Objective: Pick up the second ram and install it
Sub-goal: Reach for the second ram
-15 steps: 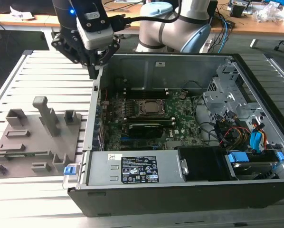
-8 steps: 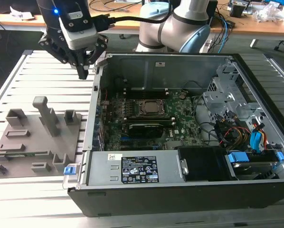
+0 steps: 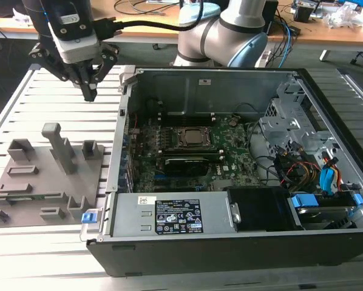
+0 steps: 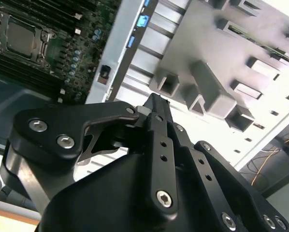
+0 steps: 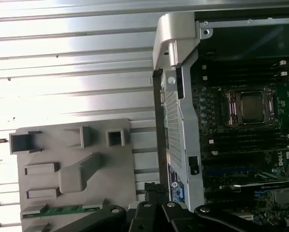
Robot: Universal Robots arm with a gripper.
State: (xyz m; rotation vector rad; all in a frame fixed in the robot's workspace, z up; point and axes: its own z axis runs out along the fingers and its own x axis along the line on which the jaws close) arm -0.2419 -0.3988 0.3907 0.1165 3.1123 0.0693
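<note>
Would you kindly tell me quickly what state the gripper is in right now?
Gripper: closed, holding nothing; the second ram lies in the grey fixture.

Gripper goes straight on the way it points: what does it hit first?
Likely the slatted table, in the strip between the grey fixture tray and the PC case; depth is unclear, so the gripper might clip the tray's edge.
</note>
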